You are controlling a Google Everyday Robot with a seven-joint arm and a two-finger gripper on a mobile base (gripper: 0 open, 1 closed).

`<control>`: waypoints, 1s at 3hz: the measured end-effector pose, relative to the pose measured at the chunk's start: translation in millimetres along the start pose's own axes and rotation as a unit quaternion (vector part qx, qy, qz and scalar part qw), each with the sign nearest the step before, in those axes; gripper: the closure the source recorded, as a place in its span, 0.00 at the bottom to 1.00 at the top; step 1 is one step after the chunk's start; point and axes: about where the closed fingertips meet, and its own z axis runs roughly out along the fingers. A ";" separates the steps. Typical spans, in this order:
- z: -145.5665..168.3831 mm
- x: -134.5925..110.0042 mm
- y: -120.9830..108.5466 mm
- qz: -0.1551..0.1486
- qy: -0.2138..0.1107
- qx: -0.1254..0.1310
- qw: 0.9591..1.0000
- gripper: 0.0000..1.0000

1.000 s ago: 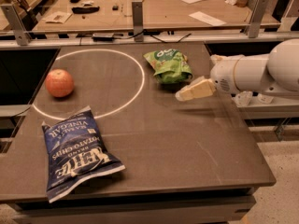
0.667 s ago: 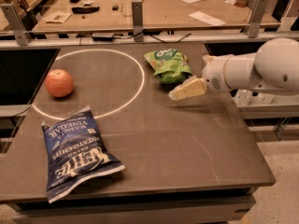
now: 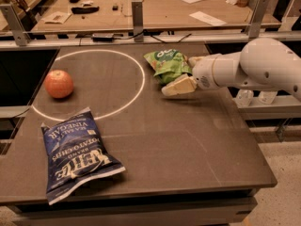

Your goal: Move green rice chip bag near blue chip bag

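- Camera view, from the left: an apple (image 3: 59,83) sits well apart from the gripper, across the white circle (image 3: 141,74).
- Nearer the camera and just as far left of the gripper lies the blue chip bag (image 3: 75,154), flat on the table (image 3: 188,149).
- At the gripper itself is the green rice chip bag (image 3: 165,64), just outside the circle's right edge and well apart from the blue one.
- I read the gripper (image 3: 178,76) as spread wide, straddling the green bag's right side and not yet clamped.
- My judgement: only the approach is done. Grasping, carrying the bag over and setting it down all remain.
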 end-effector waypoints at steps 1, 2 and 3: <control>13.6 -5.6 7.1 -0.002 0.001 -0.012 1.000 0.41; 19.5 -9.1 12.8 -0.007 0.001 -0.020 1.000 0.62; 15.9 -13.9 16.7 -0.001 -0.021 -0.052 0.998 0.87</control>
